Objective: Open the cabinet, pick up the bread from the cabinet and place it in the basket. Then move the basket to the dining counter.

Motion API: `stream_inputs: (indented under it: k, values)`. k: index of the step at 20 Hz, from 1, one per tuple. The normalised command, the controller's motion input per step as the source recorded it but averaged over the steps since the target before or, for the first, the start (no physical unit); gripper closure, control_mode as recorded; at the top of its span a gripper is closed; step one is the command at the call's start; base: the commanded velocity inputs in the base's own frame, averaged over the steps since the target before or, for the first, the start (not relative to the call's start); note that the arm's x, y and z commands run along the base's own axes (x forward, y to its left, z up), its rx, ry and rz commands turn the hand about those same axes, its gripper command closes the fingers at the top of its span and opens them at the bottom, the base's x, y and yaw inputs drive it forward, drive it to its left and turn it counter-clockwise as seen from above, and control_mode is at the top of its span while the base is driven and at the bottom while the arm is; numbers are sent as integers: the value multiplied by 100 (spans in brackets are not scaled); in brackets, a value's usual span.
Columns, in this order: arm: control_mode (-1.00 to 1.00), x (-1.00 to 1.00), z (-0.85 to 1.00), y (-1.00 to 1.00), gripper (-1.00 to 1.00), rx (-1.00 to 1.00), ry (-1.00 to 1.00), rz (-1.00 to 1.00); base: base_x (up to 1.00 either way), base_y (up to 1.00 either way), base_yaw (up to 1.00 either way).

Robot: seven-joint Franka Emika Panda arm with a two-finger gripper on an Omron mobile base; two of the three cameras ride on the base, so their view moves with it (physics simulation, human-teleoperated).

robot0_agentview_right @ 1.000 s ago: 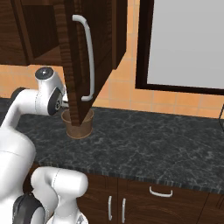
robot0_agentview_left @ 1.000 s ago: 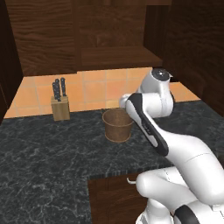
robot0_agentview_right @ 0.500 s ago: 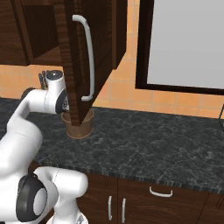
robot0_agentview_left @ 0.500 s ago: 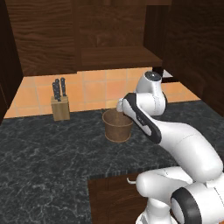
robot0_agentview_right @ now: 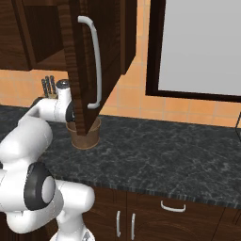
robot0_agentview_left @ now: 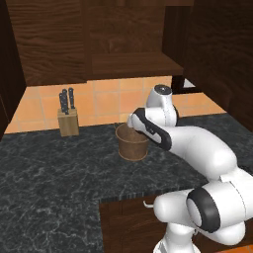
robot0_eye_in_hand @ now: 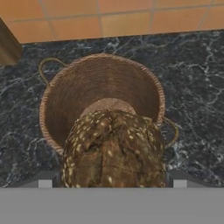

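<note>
The round brown basket (robot0_agentview_left: 132,146) stands on the black worktop below the cabinet (robot0_agentview_left: 131,62). The cabinet's door (robot0_agentview_right: 87,56) with the silver bar handle (robot0_agentview_right: 96,61) hangs open in front of the basket (robot0_agentview_right: 85,136). My gripper (robot0_agentview_left: 130,123) hovers at the basket's near rim. In the hand view the speckled tan-brown bread (robot0_eye_in_hand: 113,148) fills the space between my fingers, with my gripper (robot0_eye_in_hand: 113,181) shut on it just above the basket (robot0_eye_in_hand: 87,83). Nothing else lies inside the basket. The dining counter is out of view.
A knife block (robot0_agentview_left: 68,121) stands left of the basket against the orange tiled wall. The black speckled worktop (robot0_agentview_left: 49,173) spreads out in front. The open door's lower edge hangs well above the basket. A dark-framed pale panel (robot0_agentview_right: 197,47) is at the right.
The arm has swung left and lowered, bringing the hand with the bread from just above the basket's right side to its rim. The basket and door have not moved.
</note>
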Motion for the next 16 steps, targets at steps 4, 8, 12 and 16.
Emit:
stream_inputs:
  k: [4, 8, 12, 16]
  values:
    - [-100, 15, -34, 8, 100, -1, 1, 0, 0, 0, 0]
    - [-100, 18, -29, 4, 100, 0, 0, 0, 0, 0, 0]
    - [-100, 18, -20, 5, 100, 0, 0, 0, 0, 0, 0]
    - [-100, 23, -22, 10, 100, 0, 1, 0, 0, 0, 0]
